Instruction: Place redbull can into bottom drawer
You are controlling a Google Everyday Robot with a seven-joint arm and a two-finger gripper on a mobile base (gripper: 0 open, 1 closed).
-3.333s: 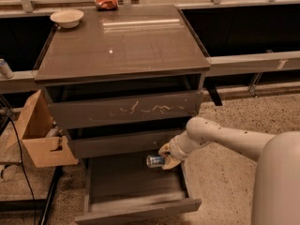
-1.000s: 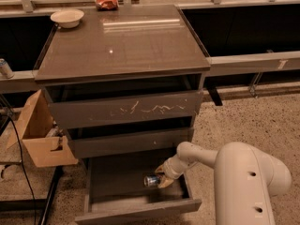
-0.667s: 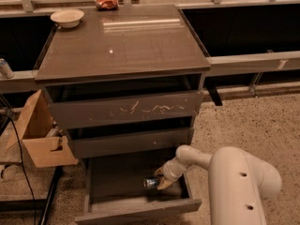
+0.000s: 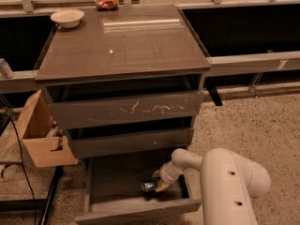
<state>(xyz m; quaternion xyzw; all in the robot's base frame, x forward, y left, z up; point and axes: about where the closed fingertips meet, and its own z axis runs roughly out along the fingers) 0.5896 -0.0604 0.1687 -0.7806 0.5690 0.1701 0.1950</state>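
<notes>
In the pulled-out wide shallow grey bottom drawer [image 4: 112, 184], near its right front corner, the white arm's gripper [image 4: 156, 184] hangs low, clamped on the slim silver-blue redbull can [image 4: 148, 186], whose long axis juts leftward.

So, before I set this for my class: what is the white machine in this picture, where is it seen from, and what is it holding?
The thick white shape at lower right is a robot's single arm. Its hand reaches into the open bottom drawer of a grey cabinet and grips a small redbull can, low over the drawer floor. There is only one camera view, looking down on the cabinet from the front; where it is mounted is not known. By the cabinet top's far edge are a white bowl and a red snack bag. A cardboard box sits to the left.
</notes>
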